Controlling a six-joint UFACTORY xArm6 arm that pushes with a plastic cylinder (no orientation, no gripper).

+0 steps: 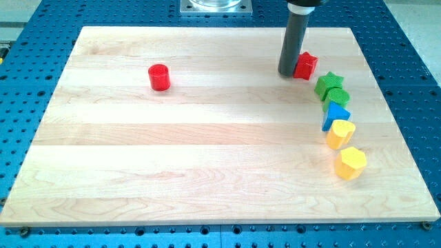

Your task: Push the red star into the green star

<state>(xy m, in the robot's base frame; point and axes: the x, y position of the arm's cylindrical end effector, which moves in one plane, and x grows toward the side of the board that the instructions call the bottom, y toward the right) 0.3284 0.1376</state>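
Tip (287, 73) down on wooden board (207, 172), touching left side of red star (306, 65). No gripper, just rod. Red star up-left of green star (329, 84), near, small gap. Below green star, curving down: green cylinder (337, 97), blue block (335, 114), 2 yellow blocks (340, 133) (351, 162). Red cylinder (159, 77) far off toward view's left.

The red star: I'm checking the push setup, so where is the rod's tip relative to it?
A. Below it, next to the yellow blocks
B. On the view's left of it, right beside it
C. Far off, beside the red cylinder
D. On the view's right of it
B: my tip stands against the view's left side of the red star, with the green star down to the view's right.
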